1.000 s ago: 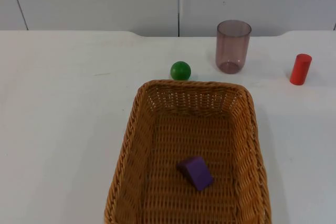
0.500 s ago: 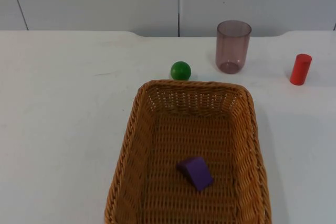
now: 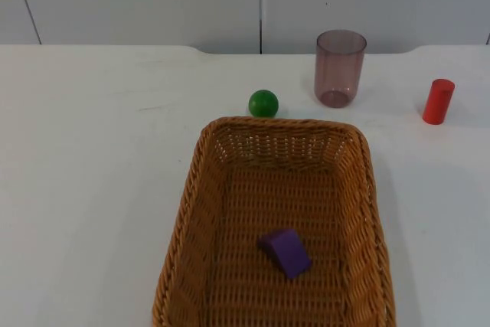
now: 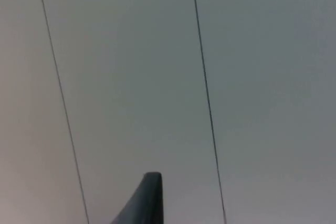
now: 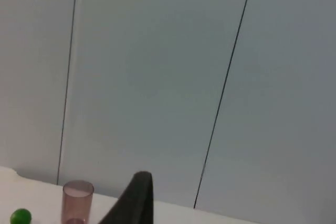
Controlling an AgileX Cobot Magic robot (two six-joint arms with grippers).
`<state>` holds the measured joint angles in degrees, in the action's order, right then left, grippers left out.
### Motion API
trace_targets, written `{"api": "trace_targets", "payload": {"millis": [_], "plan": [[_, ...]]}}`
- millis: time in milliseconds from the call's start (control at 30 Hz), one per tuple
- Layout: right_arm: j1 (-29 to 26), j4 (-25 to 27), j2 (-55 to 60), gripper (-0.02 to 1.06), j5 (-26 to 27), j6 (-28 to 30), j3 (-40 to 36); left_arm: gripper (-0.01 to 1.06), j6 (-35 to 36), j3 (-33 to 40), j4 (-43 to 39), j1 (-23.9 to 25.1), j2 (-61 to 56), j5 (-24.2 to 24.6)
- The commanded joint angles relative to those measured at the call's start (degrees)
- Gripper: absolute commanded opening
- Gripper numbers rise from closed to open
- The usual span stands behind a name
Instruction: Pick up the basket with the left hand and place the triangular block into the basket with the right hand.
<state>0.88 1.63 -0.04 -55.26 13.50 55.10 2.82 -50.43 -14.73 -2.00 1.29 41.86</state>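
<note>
A brown wicker basket [image 3: 193, 212] stands on the white table at the front, near the middle. A purple triangular block [image 3: 286, 251] lies on the basket's floor, toward the front. Nothing touches the basket or the block. My left gripper [image 4: 147, 200] is raised and points at the grey partition wall, away from the table. My right gripper [image 5: 136, 198] is also raised toward the wall, with the table's far edge below it. Both arms are moving.
A green ball [image 3: 263, 103] sits just behind the basket's far rim. A translucent purple cup [image 3: 339, 67] stands behind it to the right, and a red cylinder [image 3: 439, 101] stands at the far right. The cup [image 5: 77, 202] and ball [image 5: 21, 216] also appear in the right wrist view.
</note>
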Motion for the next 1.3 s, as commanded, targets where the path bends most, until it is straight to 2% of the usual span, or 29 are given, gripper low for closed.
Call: {"api": "trace_targets", "payload": {"millis": [0, 100, 267, 433, 500, 633, 733, 900, 1000, 1133, 1267], "plan": [[-0.3, -0.5, 0.0, 1.04, -1.1, -0.6, 1.0, 1.05, -1.0, 0.2, 2.2, 0.2, -1.3, 1.3], [-0.3, -0.5, 0.0, 1.04, -1.8, -1.0, 1.2, 1.05, -1.3, 0.2, 4.0, 0.2, -1.3, 1.3], [-0.3, 0.0, 0.0, 1.04, -2.2, -2.5, 1.2, 1.05, -4.6, 1.1, 11.3, 0.2, -1.3, 5.9], [-0.3, -1.6, 0.0, 1.04, -2.8, -5.7, 1.0, 1.05, -7.1, 1.1, 13.3, 0.2, -1.3, 6.0], [-0.3, -1.6, 0.0, 1.04, -3.9, -5.1, 0.4, 1.05, -7.1, 1.1, 12.7, 0.2, -1.3, 6.3], [0.4, -1.1, 0.0, 1.04, -9.6, -4.2, -5.8, 1.05, -6.9, 2.7, 12.7, 0.2, -1.3, 8.8], [0.5, -1.1, 0.0, 1.04, -9.4, -6.7, -9.2, 1.05, -6.9, 4.7, 13.0, 0.2, -1.3, 10.6], [0.5, -0.8, 0.0, 1.04, -9.7, -7.0, -16.3, 1.05, -5.2, 9.4, 13.1, 0.2, -1.3, 12.8], [0.5, 0.1, 0.0, 1.04, -6.6, -7.0, -20.8, 1.05, -4.9, 12.5, 13.1, 0.2, -1.3, 13.0], [0.5, 0.1, 0.0, 1.04, -5.1, -7.6, -23.8, 1.05, -3.7, 15.8, 13.1, 0.2, -1.3, 13.5], [0.5, -0.1, 0.0, 1.04, -6.6, -7.9, -25.6, 1.05, -2.8, 18.9, 13.1, 0.2, -1.3, 14.8]]}}
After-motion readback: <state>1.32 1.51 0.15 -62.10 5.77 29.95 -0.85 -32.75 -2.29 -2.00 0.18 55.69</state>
